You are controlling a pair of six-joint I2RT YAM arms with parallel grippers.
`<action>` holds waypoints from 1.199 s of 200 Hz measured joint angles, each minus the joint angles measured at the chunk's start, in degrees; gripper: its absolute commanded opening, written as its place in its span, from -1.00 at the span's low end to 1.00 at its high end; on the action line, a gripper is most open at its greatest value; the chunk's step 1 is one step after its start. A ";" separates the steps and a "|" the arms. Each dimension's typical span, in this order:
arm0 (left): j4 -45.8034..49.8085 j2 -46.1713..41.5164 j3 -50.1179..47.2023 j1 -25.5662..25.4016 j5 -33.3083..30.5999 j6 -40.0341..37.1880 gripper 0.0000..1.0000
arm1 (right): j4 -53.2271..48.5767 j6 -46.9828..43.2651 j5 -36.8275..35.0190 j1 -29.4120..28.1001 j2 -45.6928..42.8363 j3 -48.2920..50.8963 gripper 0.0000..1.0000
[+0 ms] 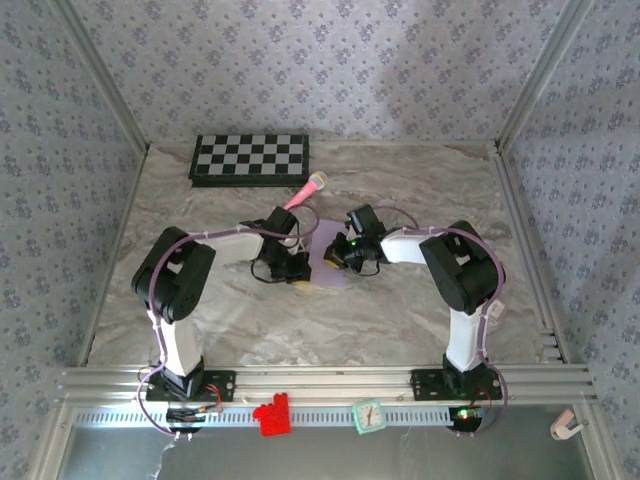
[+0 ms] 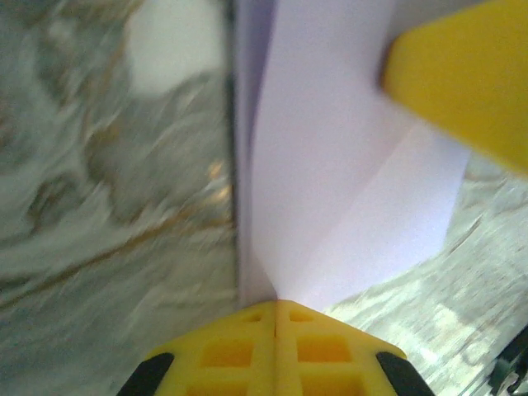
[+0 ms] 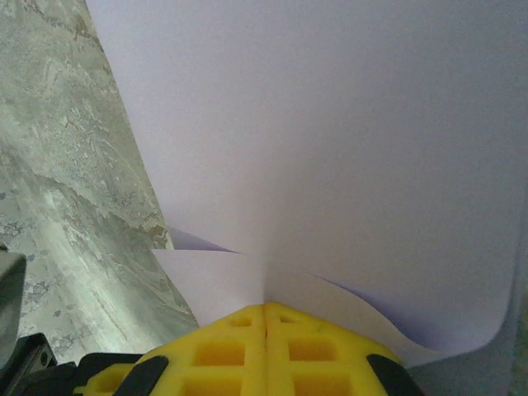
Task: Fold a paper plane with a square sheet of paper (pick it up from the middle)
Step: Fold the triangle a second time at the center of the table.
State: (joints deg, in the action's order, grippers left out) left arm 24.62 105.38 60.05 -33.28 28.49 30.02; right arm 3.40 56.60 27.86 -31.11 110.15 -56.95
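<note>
The pale-lavender sheet of paper (image 1: pixel 328 262) lies partly folded at the table's middle, between both grippers. In the left wrist view the paper (image 2: pixel 330 165) shows creases and stands up from the marble, and my left gripper (image 2: pixel 276 304) has its yellow jaws pressed together on the paper's edge. A yellow finger (image 2: pixel 462 74) of the other gripper touches the sheet at upper right. In the right wrist view my right gripper (image 3: pixel 266 307) is shut on layered paper (image 3: pixel 330 140) with a curled lower flap. From above, the left gripper (image 1: pixel 297 270) and the right gripper (image 1: pixel 337 256) meet at the sheet.
A black-and-white checkered board (image 1: pixel 250 158) lies at the back left. A pink toy microphone (image 1: pixel 307 190) rests just behind the paper. On the front rail sit a red block (image 1: pixel 270 413), a small green clock (image 1: pixel 368 416) and a pink clip (image 1: pixel 565 425).
</note>
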 measured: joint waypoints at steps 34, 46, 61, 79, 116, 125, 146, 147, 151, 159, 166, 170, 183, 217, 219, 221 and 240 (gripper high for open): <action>4.98 -2.82 -0.63 1.40 -1.31 -0.59 -0.94 | -0.07 -0.52 0.04 0.07 0.00 0.00 -0.89; 4.85 -4.59 -0.63 1.53 -1.27 0.33 -0.93 | -0.07 -0.63 0.09 0.09 0.00 0.00 -0.89; 2.89 -6.58 -0.61 1.51 -0.85 2.38 -0.93 | -0.46 -0.72 0.20 0.11 0.00 -0.24 -0.89; 0.17 -6.95 -0.04 1.33 -0.39 5.16 -0.93 | -1.16 -0.72 0.20 0.11 0.09 -0.68 -0.89; -3.58 -2.23 2.10 0.13 0.76 9.14 -0.95 | -2.67 -0.74 0.31 0.11 0.33 -1.62 -0.88; -3.89 -0.57 2.56 -0.35 0.70 9.75 -0.95 | -2.93 -0.76 0.39 0.13 0.37 -1.79 -0.88; -3.78 1.90 2.80 -0.94 0.44 10.64 -0.99 | -3.17 -1.16 0.48 0.20 0.37 -1.95 -0.87; -3.78 1.95 2.80 -0.94 0.46 10.64 -1.00 | -3.23 -1.18 0.48 0.22 0.37 -1.95 -0.87; -3.72 2.34 2.80 -0.98 0.42 10.84 -1.00 | -3.41 -1.51 0.50 0.22 0.37 -2.05 -0.87; -3.67 2.82 2.80 -0.96 0.61 11.13 -1.00 | -3.91 -2.08 0.50 0.22 0.37 -2.36 -0.87; -3.61 2.86 2.91 -0.96 0.66 11.47 -1.00 | -4.59 -2.71 0.42 0.22 0.37 -2.69 -0.87; -3.61 2.86 2.91 -0.94 0.57 11.56 -1.00 | -4.98 -2.99 0.37 0.22 0.37 -2.89 -0.87; -3.58 2.95 2.91 -0.92 0.48 12.11 -1.00 | -6.64 -4.68 -0.07 0.04 0.07 -3.43 -0.86; -3.56 2.95 2.91 -0.92 0.46 12.96 -1.00 | -10.88 -9.20 -1.57 -0.57 -1.22 -3.85 -0.87; -3.54 2.95 2.91 -0.92 0.46 12.92 -1.00 | -11.10 -9.62 -1.57 -0.61 -1.25 -3.96 -0.87; -3.54 2.95 2.91 -0.92 0.46 12.98 -1.00 | -11.34 -9.84 -1.62 -0.66 -1.25 -4.07 -0.87; -3.45 2.95 2.91 -0.92 0.44 13.14 -1.00 | -12.02 -12.00 -1.60 -1.16 -1.29 -4.35 -0.87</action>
State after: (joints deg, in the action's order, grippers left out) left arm 21.17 108.33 62.96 -34.20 28.93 43.16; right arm -8.62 44.60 26.26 -32.27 108.86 -61.30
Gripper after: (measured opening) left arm 0.051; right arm 0.067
